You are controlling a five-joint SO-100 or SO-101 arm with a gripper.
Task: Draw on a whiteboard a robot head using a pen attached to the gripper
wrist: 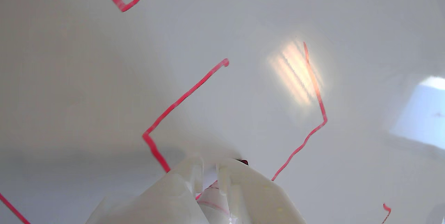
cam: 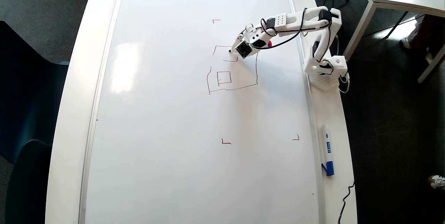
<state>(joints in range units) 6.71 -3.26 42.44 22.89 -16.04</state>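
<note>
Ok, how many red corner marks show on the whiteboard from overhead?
3 corner marks: one above the robot head, one below it, one at lower right. The arm may hide another.

One whiteboard (cam: 156, 113) fills the table, and on it I count one red drawing, the robot head (cam: 233, 74), up toward the board's far right corner in the overhead view. Inside its outline just one small square (cam: 224, 77) is closed, and a second one (cam: 232, 57) sits half-done near the top. Corner marks: three showing, one (cam: 216, 20) above the drawing, one (cam: 226, 142) below it, one (cam: 296, 138) by the right edge. Markers, two: the pen (wrist: 212, 196) pinched in the gripper (cam: 233, 48), and a white-and-blue marker (cam: 326, 149) lying off the board along the right rim. One arm, one gripper.
</note>
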